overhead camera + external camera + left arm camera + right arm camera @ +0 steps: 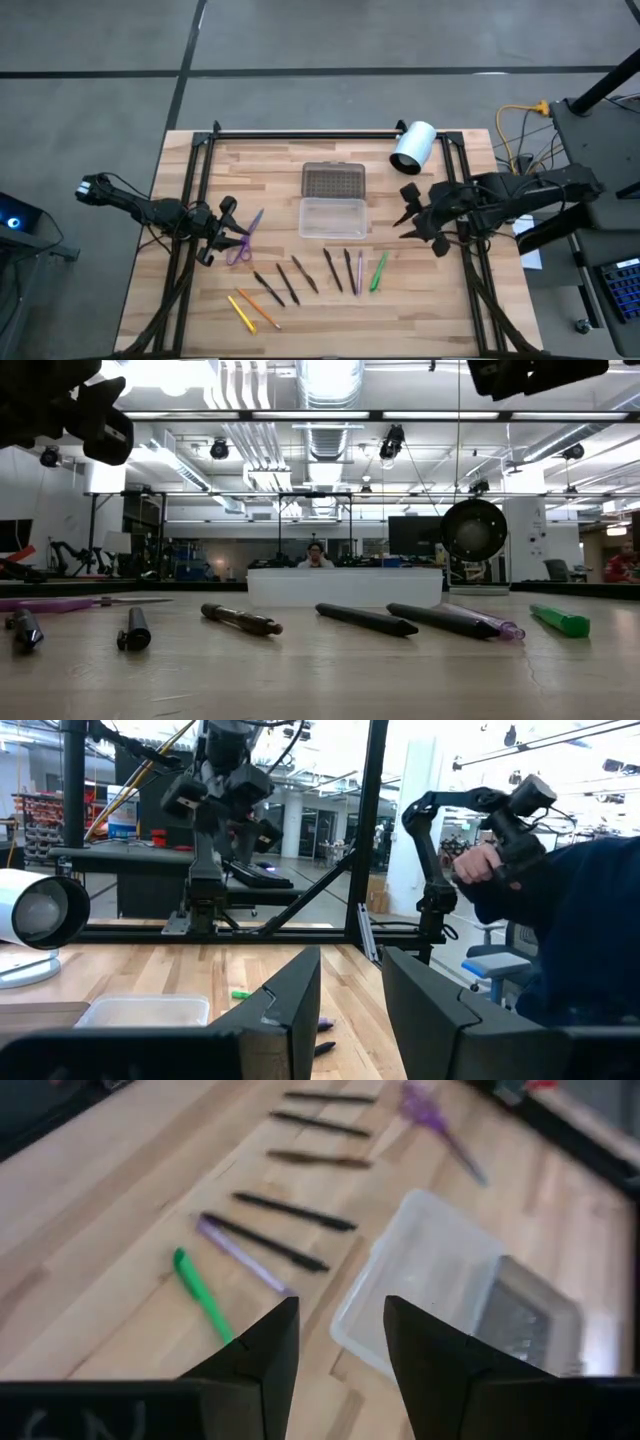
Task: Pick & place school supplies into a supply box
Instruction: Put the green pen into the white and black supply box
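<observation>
Lying across the middle of the high view: wooden table point(200, 310), with dark frame rails point(300, 133) along its far edge and sides.
Reaching in from either side: left arm and right arm, both above the tabletop.
Sitting open at table centre: supply box point(333, 217), clear tray toward the near side, dotted grey lid point(333, 180) folded out flat behind it and touching it.
Standing at the far right corner, well apart from the box: white lamp point(412, 147).
Hovering just right of the box: right gripper point(412, 222), fingers point(255, 1355) spread, nothing between them; tray and green pen point(203, 1296) showing past them in the right wrist view.
Hovering at the left edge: left gripper point(222, 232), fingers point(290, 995) spread, empty, just beside the purple scissors point(243, 240).
Resting in a row just near of the box: green pen, pinkish pen point(360, 270), dark pens point(334, 270), further dark pens point(280, 284) toward the left.
Lying nearest the front-left: yellow and orange pencils point(250, 312).
Showing none of the supplies inside the tray yet.
</observation>
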`<state>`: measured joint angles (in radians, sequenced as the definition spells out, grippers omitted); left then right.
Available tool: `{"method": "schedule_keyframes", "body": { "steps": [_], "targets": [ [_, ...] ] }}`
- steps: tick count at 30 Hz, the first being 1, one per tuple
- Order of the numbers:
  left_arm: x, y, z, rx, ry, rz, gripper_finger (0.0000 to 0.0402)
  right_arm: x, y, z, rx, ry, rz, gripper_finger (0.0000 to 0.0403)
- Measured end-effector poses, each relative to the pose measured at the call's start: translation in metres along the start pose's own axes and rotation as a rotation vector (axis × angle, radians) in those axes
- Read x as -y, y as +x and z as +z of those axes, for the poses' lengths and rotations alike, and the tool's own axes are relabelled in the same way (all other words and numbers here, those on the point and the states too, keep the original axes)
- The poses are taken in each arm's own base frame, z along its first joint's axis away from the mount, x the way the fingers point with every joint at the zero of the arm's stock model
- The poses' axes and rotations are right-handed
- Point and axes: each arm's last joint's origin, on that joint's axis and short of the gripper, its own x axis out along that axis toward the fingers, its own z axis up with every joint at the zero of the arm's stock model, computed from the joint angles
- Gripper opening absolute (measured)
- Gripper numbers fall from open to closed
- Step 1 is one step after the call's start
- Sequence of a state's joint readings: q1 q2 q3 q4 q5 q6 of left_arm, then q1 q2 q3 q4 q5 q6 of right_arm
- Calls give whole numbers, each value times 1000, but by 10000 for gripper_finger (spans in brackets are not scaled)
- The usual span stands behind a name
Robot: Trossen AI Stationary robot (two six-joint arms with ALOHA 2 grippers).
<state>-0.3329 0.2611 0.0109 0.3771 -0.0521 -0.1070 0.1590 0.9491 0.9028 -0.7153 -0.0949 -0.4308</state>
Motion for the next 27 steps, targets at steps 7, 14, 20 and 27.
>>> {"method": "schedule_keyframes", "body": {
  "steps": [7, 14, 20, 27],
  "targets": [
    [0, 0, 0, 0, 0, 0, 96, 15, 31, 9, -143, -46, 171, 141],
    [0, 0, 0, -1, 0, 0, 96, 24, 61, 19, -284, -129, 285, 141],
    [0, 0, 0, -1, 0, 0, 96, 27, 90, 23, -414, -163, 360, 141],
    [0, 1, -1, -9, 0, 1, 96, 19, 121, 18, -527, -187, 409, 141]
  ]
}}
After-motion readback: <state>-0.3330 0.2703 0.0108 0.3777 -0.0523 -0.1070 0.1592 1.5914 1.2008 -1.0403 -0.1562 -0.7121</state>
